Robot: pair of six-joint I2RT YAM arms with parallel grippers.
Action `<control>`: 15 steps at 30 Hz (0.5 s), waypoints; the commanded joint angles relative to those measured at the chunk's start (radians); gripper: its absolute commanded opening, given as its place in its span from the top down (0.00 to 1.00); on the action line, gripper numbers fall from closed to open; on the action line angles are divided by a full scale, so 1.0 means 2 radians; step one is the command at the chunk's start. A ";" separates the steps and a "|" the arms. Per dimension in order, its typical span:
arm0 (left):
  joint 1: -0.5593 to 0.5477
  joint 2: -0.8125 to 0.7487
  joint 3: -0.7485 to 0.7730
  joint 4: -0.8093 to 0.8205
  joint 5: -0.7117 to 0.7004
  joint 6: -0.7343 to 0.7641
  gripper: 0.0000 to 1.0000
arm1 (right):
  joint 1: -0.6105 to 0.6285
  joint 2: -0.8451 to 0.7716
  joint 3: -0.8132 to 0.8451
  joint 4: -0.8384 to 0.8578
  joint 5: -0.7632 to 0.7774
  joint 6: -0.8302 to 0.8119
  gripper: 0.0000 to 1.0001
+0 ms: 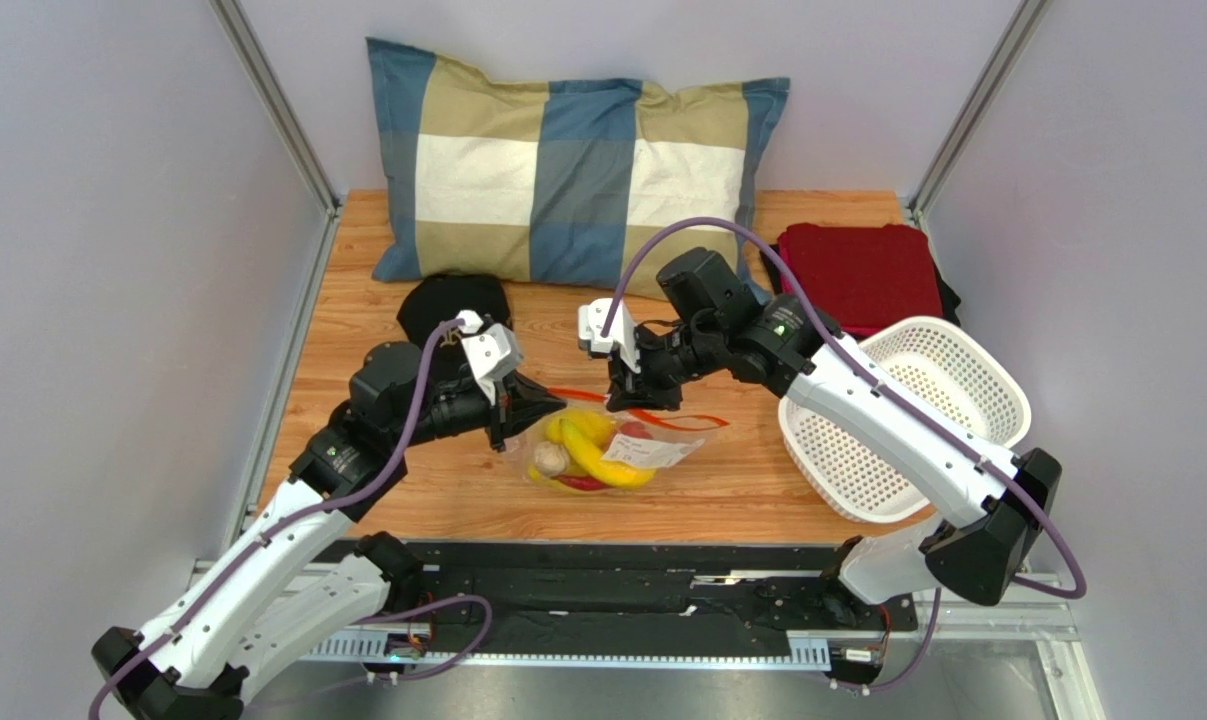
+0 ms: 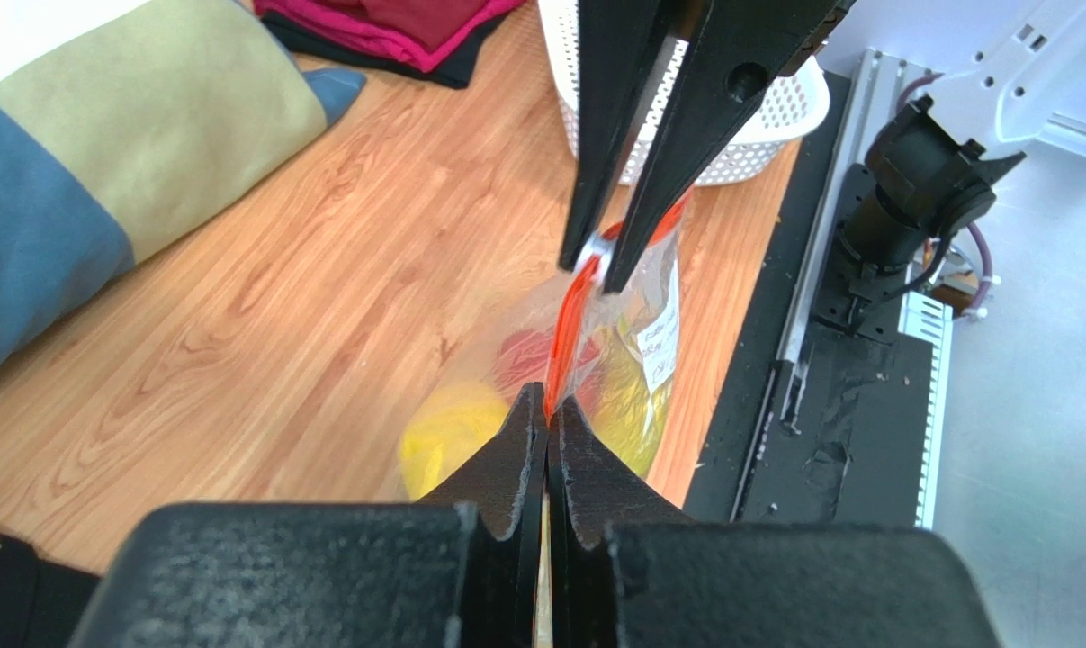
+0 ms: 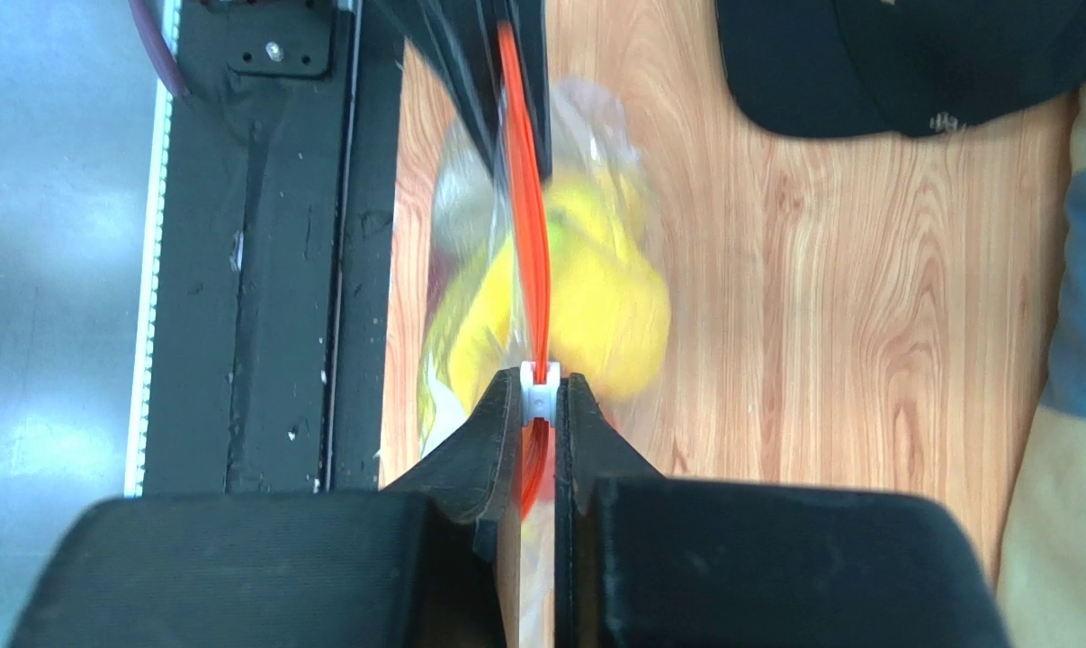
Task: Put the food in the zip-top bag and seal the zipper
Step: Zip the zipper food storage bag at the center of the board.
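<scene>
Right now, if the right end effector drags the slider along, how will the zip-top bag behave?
Probably floppy: the zip-top bag is thin crinkly film; only the zipper, pinched between left end effector and right end effector, looks taut. The banana and other food likely weigh its body down, so it should sag rather than slide.
</scene>
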 commanded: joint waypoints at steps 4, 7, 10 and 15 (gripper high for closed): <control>0.042 -0.021 0.021 0.027 -0.021 -0.018 1.00 | -0.035 -0.030 -0.043 -0.074 0.039 -0.022 1.00; 0.066 -0.018 0.021 0.023 -0.019 -0.034 1.00 | -0.050 -0.040 -0.060 -0.078 0.042 -0.024 1.00; 0.088 -0.016 0.024 0.018 -0.011 -0.040 1.00 | -0.068 -0.053 -0.070 -0.086 0.047 -0.030 1.00; 0.111 -0.012 0.031 0.010 -0.007 -0.039 1.00 | -0.110 -0.060 -0.080 -0.103 0.047 -0.049 1.00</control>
